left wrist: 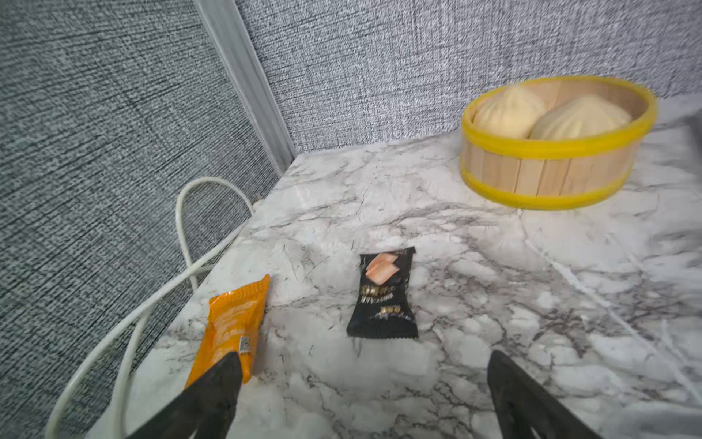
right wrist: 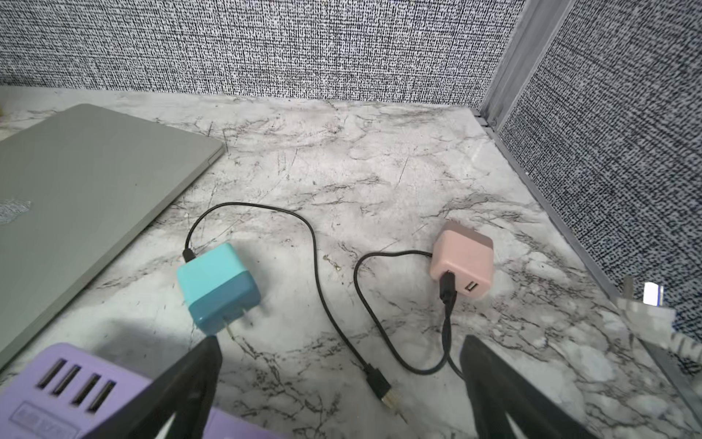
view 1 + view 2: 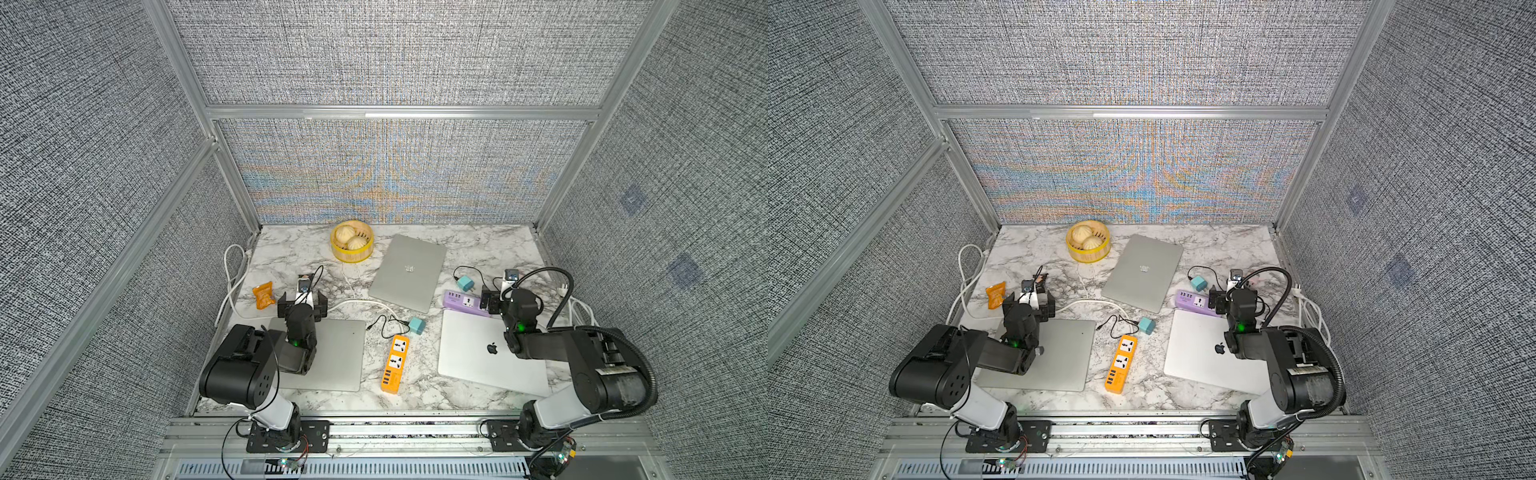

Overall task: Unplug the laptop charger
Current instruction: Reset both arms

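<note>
"So, starting at the left edge of the bench [image 3: 490, 249]: what's there?"

"A thick white cord [image 3: 232, 266] loops over that edge, with an orange snack packet [image 3: 263, 295] beside it and a black snack packet [image 1: 383, 294] near. The left gripper [image 3: 303, 302] hangs just beside them, jaws spread wide, holding nothing."

"And the charger?"

"Not the white cable [image 3: 368, 302] lying mid-bench between the left laptop [image 3: 336, 353] and the centre laptop [image 3: 409, 272], running along the centre laptop's near edge; that's the orange power strip's cord. Which thing is the charger, I can't tell."

"How will it handle?"

"Probably light and limp along its length, stiff only at the plug head. I'd pinch the head itself, close against the laptop, and draw straight out; tugging the cable would likely just drag the laptop across the smooth marble."

"Further right?"

"A teal adapter [image 3: 417, 325] and an orange power strip [image 3: 395, 363], then a purple power strip [image 3: 461, 300] just beside the far edge of the right laptop [image 3: 478, 349]. The right gripper [image 2: 342, 342] hovers over that strip's end, jaws equally wide and empty, with a second teal adapter [image 2: 218, 287] and a pink adapter [image 2: 461, 258] ahead of it, toward the bench's far right corner."
</note>
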Robot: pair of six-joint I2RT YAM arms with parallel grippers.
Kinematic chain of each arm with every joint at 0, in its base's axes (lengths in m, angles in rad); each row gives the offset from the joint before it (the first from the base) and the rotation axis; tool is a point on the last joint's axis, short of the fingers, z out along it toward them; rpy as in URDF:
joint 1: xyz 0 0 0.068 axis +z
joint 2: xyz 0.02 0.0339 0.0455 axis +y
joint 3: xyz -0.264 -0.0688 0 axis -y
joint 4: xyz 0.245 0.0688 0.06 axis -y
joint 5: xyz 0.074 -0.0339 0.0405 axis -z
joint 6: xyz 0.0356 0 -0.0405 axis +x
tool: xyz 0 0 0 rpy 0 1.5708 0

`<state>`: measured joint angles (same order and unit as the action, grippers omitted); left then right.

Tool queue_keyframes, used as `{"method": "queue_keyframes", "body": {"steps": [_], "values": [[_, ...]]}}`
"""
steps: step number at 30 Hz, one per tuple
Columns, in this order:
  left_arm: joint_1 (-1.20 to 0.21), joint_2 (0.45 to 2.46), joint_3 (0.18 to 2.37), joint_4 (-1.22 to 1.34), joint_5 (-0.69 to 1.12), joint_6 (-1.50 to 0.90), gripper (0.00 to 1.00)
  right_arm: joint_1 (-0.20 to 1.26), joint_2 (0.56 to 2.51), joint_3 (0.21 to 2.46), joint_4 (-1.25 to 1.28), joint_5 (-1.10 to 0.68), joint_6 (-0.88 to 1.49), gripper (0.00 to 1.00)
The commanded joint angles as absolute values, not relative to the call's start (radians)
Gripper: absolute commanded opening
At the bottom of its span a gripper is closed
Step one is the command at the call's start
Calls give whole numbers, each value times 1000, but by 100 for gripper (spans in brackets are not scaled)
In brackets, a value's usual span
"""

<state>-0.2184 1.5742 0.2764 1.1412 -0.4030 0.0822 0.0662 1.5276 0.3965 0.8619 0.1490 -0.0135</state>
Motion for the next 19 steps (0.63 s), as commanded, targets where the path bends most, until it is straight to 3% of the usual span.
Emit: {"method": "queue_keyframes", "body": {"steps": [1, 19], "values": [[-206, 1570, 310, 1102, -382, 56, 100, 66, 1531, 394, 845, 138, -17, 99], [-203, 1573, 298, 1133, -391, 54, 100, 66, 1537, 391, 859, 137, -23, 99]]}}
